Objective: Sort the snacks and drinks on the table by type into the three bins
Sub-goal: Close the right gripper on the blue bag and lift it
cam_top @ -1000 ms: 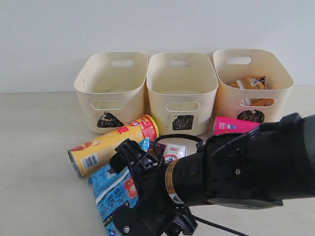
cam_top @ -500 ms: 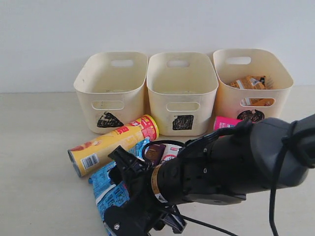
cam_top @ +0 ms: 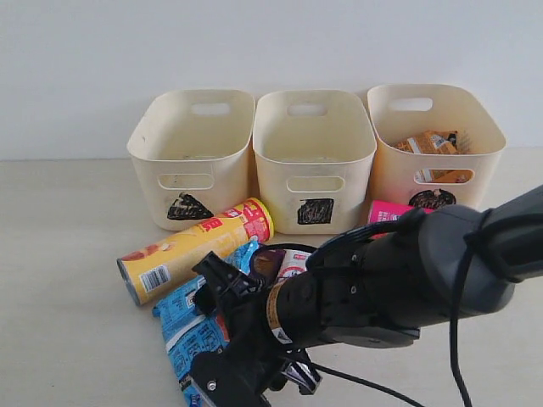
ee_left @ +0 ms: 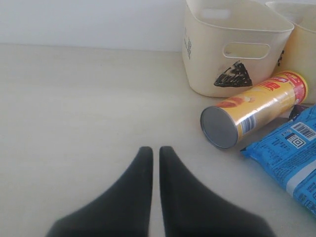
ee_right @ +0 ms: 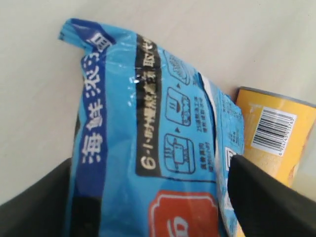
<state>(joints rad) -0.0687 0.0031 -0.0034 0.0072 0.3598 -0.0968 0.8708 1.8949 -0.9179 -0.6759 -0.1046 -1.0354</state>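
Observation:
My right gripper (ee_right: pixel 148 207) is closing, low down, on a blue crinkly packet (ee_right: pixel 148 128) that fills the gap, one finger (ee_right: pixel 34 202) at each long edge. The exterior view shows that arm reaching across to the blue packet (cam_top: pixel 188 326). Beside them lies the yellow chip tube (cam_top: pixel 195 248), seen as well in the left wrist view as the yellow tube (ee_left: pixel 254 113). The dark purple carton (cam_top: pixel 266 261) and the white carton (cam_top: pixel 295 259) stand behind the arm. The pink tube (cam_top: pixel 389 213) peeks out by the circle bin (cam_top: pixel 434 174), which holds the orange-brown bag (cam_top: pixel 431 142). My left gripper (ee_left: pixel 155 150) is shut and empty above bare table (ee_left: pixel 74 108).
The triangle bin (cam_top: pixel 191 165) and the square bin (cam_top: pixel 314 165) stand in a row with the circle bin along the back, by a white wall. The triangle bin (ee_left: pixel 232 54) is also in the left wrist view. A black cable (cam_top: pixel 373 388) trails from the right arm.
The right arm has swung left and come down over the blue packet, and in the last half second it has hardly moved. The packet and tubes lie where they were.

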